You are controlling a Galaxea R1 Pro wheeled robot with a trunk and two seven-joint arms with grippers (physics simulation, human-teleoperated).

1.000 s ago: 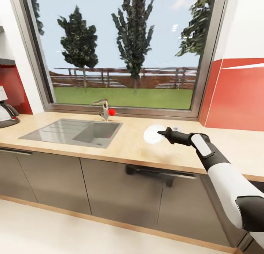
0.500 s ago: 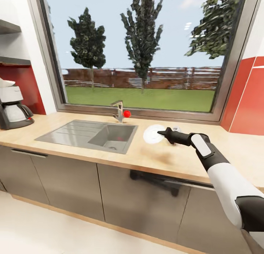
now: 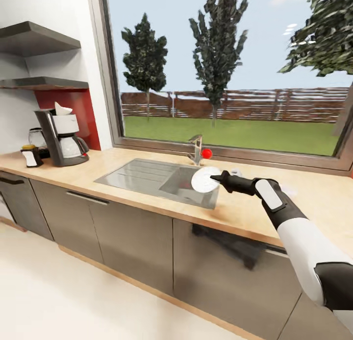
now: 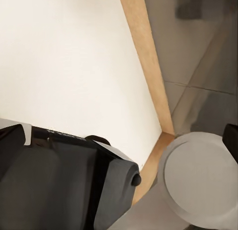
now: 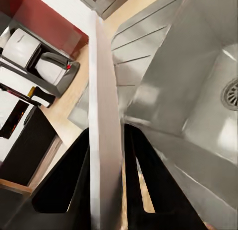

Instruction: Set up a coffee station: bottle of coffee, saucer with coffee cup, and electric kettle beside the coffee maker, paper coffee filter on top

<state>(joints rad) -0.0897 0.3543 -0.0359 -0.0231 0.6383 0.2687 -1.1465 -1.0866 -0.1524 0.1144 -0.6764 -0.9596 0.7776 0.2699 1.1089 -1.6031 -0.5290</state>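
Saucer [image 3: 204,180] held on edge at frame centre above the sink [image 3: 147,176], pinched between the clenched jaws of the right gripper [image 3: 219,178], its rim between the dark fingers [image 5: 74,185] in the right wrist view [image 5: 105,140]. Coffee maker [image 3: 63,136] at left on the beige surface [image 3: 235,210], paper coffee filter [image 3: 62,109] on top; electric kettle [image 3: 36,140] and bottle of coffee [image 3: 30,155] just beside it. Left gripper's jaws: cannot tell

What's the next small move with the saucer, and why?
Probably keep carrying it left along the kitchen countertop. The right gripper holds the saucer on edge over the sink, while the coffee maker stands at the far left.
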